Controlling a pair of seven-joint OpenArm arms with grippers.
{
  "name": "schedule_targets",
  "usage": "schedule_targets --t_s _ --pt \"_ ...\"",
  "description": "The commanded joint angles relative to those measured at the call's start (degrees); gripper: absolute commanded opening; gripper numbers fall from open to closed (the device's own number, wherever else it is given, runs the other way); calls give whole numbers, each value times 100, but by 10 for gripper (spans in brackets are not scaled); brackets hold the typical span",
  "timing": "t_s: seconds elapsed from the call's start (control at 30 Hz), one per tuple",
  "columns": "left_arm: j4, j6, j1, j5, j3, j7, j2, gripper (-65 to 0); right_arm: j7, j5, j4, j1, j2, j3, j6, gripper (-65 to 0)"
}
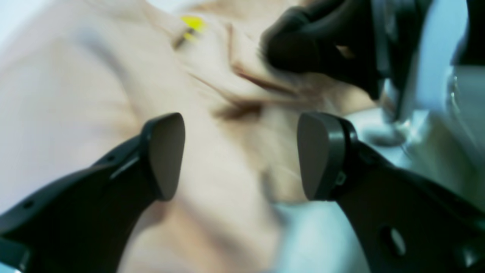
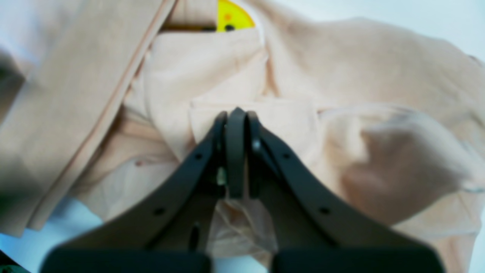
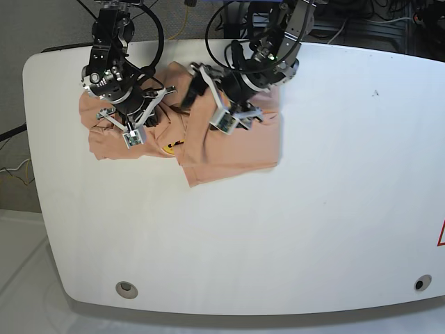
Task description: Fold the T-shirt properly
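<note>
**Two pincers over one T-shirt, far-left part of the table**

Two arms are mine, and both work above the salmon-pink T-shirt; the garment lies crumpled on the white table, near the far edge in the base view, with one flatter panel toward the table's middle and a bunched part under my right arm.

Right pincer: fingers pressed together, tips closed on a fold of the T-shirt cloth; the right wrist view shows the fabric drawn up to the tips and bunched loosely to either side; the yellow mark sits beyond the tips, at the top edge of that view, beside a dark-edged strip.

Left pincer: fingers spread wide, nothing between them; the pads hang above the cloth; whether they touch it I cannot tell, as the left wrist view is blurred; the yellow mark shows beyond them, upper middle, and my right arm's dark body fills the upper right of that view.

In the base view the yellow mark lies between the two arms, on the near side of the bunched cloth; the two pincers stand near each other, apart.
</note>
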Motion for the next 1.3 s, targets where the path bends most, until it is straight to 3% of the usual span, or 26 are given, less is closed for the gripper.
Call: schedule_targets --t_s 0.0,0.23,0.3,0.37,0.5,0.53,0.67,1.17,1.27 --pt "186 -24 -173 -55 -66 -151 1 -211 77 52 93 40 29 10 12 -650" --pt "160 -24 -402 -81 -374 -151 -341 -214 77 52 102 40 29 10 12 -650" --pt "142 -32 -402 -81 -462 -151 -341 -248 77 52 110 40 21 10 12 -650" --pt "81 -41 -402 -90 -497 -160 -341 -324 86 52 110 67 21 10 12 -650" --pt "-77 -41 -428 -90 -523 -151 -324 -636 86 52 119 163 21 19 12 -650" --pt "-130 -41 -428 -90 -523 -151 -315 -650 86 52 119 172 12 19 12 -650" --pt "-306 -41 -428 -90 -523 -186 -315 -615 86 52 225 251 12 19 12 -650" --pt "-974 -41 -393 -90 -532 -529 -350 -638 86 52 488 436 21 72 12 -649" --pt "-1115 -41 -393 -90 -532 -529 -350 -638 86 96 524 445 12 327 12 -649"
